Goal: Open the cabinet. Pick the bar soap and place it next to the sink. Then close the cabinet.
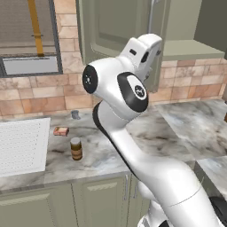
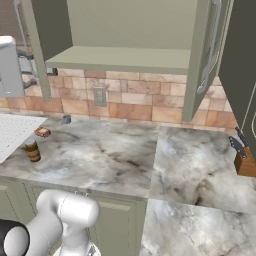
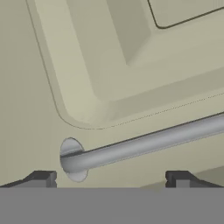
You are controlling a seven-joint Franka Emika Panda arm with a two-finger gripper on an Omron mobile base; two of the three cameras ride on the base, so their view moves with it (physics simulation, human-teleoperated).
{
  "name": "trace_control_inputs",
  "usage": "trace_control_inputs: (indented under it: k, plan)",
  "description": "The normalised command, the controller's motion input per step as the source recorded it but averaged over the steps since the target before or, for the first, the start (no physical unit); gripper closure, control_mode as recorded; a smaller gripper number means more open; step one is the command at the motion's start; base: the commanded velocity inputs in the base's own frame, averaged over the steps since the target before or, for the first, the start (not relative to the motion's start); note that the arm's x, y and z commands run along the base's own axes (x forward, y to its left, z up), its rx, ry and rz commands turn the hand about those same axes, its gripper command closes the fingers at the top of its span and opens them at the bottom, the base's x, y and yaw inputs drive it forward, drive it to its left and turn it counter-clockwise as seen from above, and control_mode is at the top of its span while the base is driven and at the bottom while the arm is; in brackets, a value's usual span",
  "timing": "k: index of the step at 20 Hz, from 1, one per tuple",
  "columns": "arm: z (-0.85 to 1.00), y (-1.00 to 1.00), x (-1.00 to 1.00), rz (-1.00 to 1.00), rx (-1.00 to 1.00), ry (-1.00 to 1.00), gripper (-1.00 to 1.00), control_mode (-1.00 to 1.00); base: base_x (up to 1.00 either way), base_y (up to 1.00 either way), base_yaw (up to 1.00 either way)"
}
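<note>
A marble counter in grey and white veining runs along a wall of tan and pink brick tiles, turning a corner toward the near right. Sage-green base cabinets sit beneath it. On the far left the white gridded sink is set into the counter. Just right of the sink lies the soap, flat on the marble, with a brown jar nearer to us and a small grey object by the wall. An outlet plate is on the tiles, and a knife block stands at the far right.

Above, the cabinet stands with both doors swung out, its shelf bare. The gripper is released, its jaws spread wide, close before a door panel, with the silver handle running just beyond the fingertips, not clasped.
</note>
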Motion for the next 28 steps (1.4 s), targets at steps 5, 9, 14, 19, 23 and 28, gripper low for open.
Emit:
trace_control_inputs:
  k: [5, 9, 14, 19, 23, 28]
  plan:
    - [-0.02, -0.65, 0.4, 0.0, 0.04, 0.0, -1.0, -1.0, 0.0, 0.0, 0.0]
    - [0.0, -0.57, 0.48, 0.04, 0.02, 0.0, -1.0, -1.0, 0.0, 0.0, 0.0]
    - [0.0, -0.43, 0.53, 0.09, 0.01, 0.0, -1.0, -1.0, 0.0, 0.0, 0.0]
    - [0.0, -0.31, 0.52, 0.1, 0.02, 0.0, -1.0, -1.0, 0.0, 0.0, 0.0]
    - [0.0, -0.3, 0.57, 0.12, 0.03, 0.0, -1.0, -1.0, 0.0, 0.0, 0.0]
    - [0.05, -0.24, 0.55, 0.13, 0.02, 0.02, -1.0, -1.0, 0.0, 0.0, 0.0]
